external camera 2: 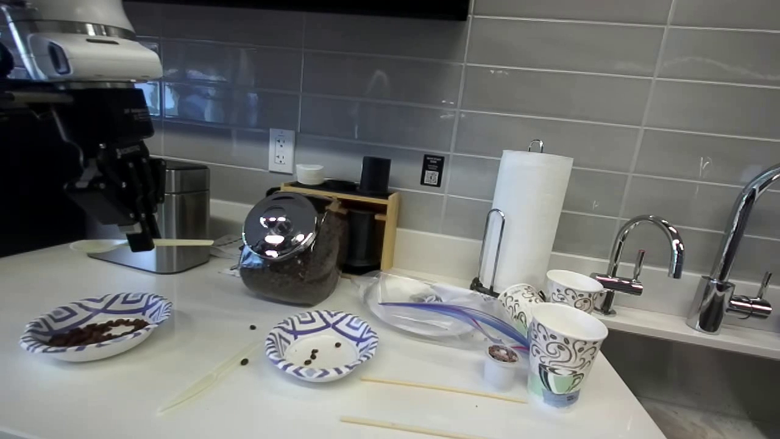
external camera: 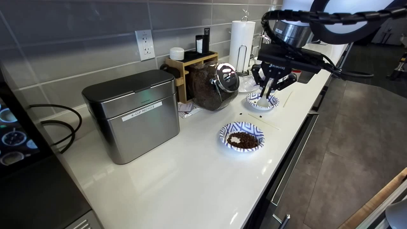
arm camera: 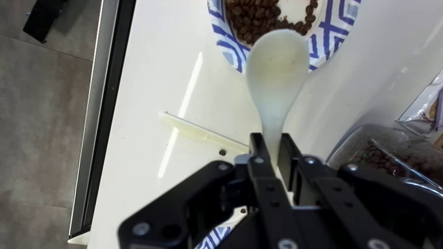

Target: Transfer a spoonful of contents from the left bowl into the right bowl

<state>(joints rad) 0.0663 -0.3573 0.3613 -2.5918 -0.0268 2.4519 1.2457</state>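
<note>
Spoon [arm camera: 278,65], likely light and bendy, pinched at the handle [external camera 2: 186,242] by your gripper [arm camera: 272,140] above the tabletop [external camera: 190,171]; best held there. Beans [external camera 2: 91,334], probably quick to roll, mostly in the left bowl [external camera 2: 153,306].

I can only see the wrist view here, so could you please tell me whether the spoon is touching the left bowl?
Observer: No; in an exterior view the spoon is held up clear of the left bowl, with a gap showing between them.
Operator: Thank you. The right bowl is mostly hidden from me, so does it hold much?
Observer: Only a few beans lie in it.
Operator: And is there anything near that bowl that I cannot see?
Observer: Yes, a clear plastic bag lies between it and the paper towel roll.
</note>
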